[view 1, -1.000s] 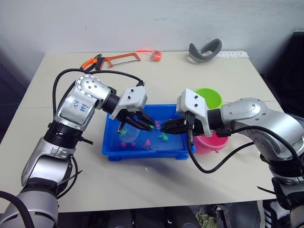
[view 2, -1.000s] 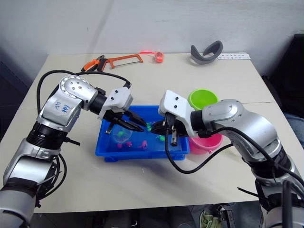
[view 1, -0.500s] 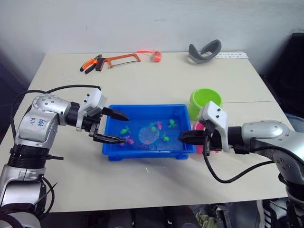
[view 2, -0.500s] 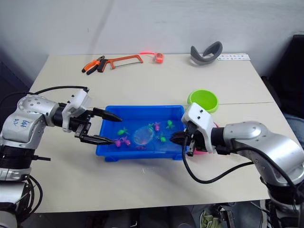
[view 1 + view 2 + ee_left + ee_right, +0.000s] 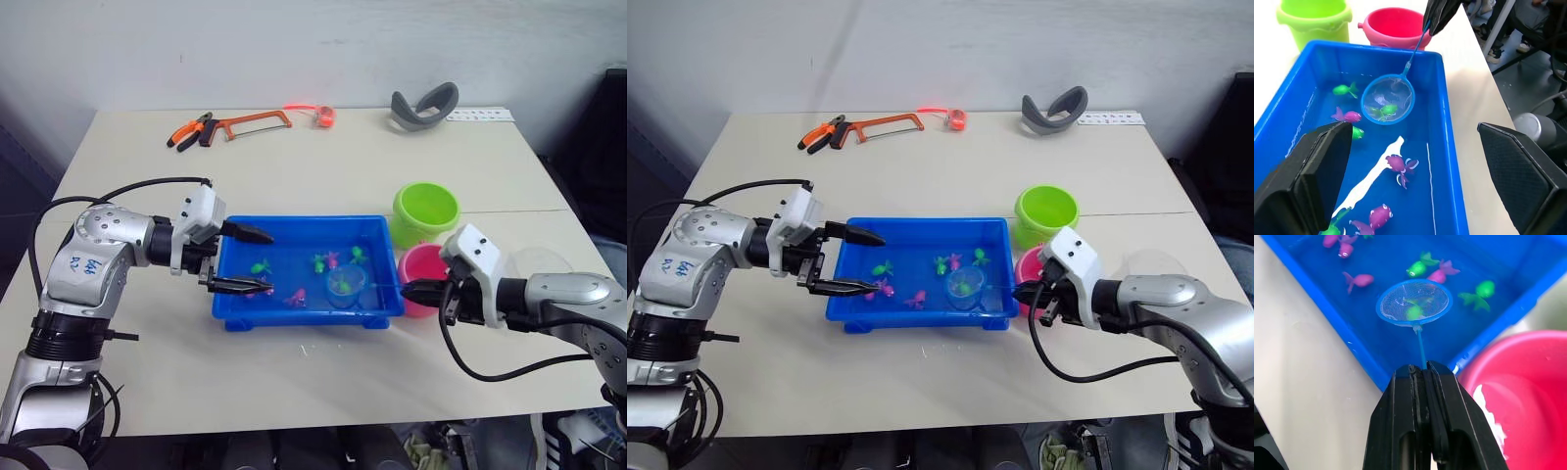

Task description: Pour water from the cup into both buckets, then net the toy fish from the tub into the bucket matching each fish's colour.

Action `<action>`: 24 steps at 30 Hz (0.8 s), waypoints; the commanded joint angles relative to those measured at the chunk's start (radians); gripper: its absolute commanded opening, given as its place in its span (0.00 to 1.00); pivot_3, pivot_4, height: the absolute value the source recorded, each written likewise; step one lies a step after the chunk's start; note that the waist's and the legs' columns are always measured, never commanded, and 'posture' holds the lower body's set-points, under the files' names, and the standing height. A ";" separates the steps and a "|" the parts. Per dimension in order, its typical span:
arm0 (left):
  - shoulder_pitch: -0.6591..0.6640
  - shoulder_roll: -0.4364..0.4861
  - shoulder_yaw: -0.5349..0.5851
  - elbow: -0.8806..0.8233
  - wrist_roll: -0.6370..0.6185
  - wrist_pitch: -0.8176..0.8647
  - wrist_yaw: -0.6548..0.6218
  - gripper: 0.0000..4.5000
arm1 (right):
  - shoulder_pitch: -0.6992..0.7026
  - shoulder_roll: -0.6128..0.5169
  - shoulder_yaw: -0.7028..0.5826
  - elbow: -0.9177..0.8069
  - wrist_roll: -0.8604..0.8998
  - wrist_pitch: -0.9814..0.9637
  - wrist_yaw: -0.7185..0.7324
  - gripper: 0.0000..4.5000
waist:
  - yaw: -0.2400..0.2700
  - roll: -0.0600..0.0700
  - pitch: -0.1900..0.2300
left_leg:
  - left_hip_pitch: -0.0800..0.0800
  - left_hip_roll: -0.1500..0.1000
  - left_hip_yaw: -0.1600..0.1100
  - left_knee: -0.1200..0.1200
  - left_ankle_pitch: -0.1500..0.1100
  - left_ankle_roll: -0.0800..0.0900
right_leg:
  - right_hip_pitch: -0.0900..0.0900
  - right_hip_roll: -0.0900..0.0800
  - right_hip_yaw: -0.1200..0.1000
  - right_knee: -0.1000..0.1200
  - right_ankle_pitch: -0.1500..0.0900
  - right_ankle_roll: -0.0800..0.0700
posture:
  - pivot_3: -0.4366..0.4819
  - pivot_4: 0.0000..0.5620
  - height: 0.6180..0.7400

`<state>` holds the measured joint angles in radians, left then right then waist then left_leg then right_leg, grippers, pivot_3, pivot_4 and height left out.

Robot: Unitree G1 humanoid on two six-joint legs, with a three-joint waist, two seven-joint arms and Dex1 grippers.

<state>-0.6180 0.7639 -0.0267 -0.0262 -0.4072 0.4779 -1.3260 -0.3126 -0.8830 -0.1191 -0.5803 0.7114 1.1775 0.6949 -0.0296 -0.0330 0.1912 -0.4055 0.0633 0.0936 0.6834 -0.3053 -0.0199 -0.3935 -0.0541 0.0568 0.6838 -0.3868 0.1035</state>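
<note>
With the right gripper (image 5: 1422,377) clamped on the net (image 5: 1414,302) and the left gripper (image 5: 240,259) spread apart, the green fish (image 5: 1412,312) at centre frame was best lifted level toward the green bucket (image 5: 426,211).

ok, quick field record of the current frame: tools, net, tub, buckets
left tool: open, hovering at the tub's left end, holding nothing
right tool: shut on the net's handle
net: hoop in the tub, a green fish inside it
tub: water, green and pink fish loose
green bucket: behind the pink bucket, both right of tub
</note>
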 commanded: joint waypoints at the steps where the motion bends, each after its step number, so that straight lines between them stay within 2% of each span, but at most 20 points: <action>1: -0.027 -0.002 -0.001 -0.032 -0.020 -0.003 0.001 0.99 | -0.001 -0.001 -0.012 0.006 -0.010 -0.027 -0.011 0.00 | 0.000 0.000 0.000 | 0.000 0.000 0.000 0.000 0.000 0.000 | 0.000 0.000 0.000 0.000 0.000 0.000 | 0.48 0.27 1.00; 7: -0.052 -0.015 -0.008 -0.019 -0.017 -0.008 0.008 0.99 | 0.003 -0.014 0.034 0.030 -0.054 -0.070 -0.011 0.00 | 0.000 0.000 0.000 | 0.000 0.000 0.000 0.000 0.000 0.000 | 0.000 0.001 0.000 0.000 0.000 0.000 | 0.48 0.27 1.00; 11: -0.056 -0.018 -0.009 -0.020 -0.017 -0.008 0.010 0.99 | -0.002 -0.018 0.068 0.048 -0.091 -0.103 -0.007 0.00 | 0.000 0.000 0.000 | 0.000 0.001 0.000 0.000 0.000 0.000 | 0.000 0.007 0.001 0.000 0.000 0.000 | 0.48 0.27 1.00; 24: -0.048 -0.020 -0.005 -0.018 -0.013 -0.022 0.018 0.99 | -0.106 0.074 0.130 0.126 -0.142 -0.124 -0.044 0.00 | -0.001 0.000 0.000 | 0.000 0.001 0.000 0.000 0.000 0.000 | 0.000 0.007 0.002 0.000 0.000 0.000 | 0.48 0.27 1.00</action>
<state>-0.6581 0.7409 -0.0409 -0.0257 -0.4083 0.4708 -1.3101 -0.4062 -0.8112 0.0178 -0.4446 0.5731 1.0668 0.6569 -0.0309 -0.0330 0.1911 -0.4054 0.0646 0.0940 0.6836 -0.3052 -0.0202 -0.3938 -0.0467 0.0584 0.6840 -0.3867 0.1036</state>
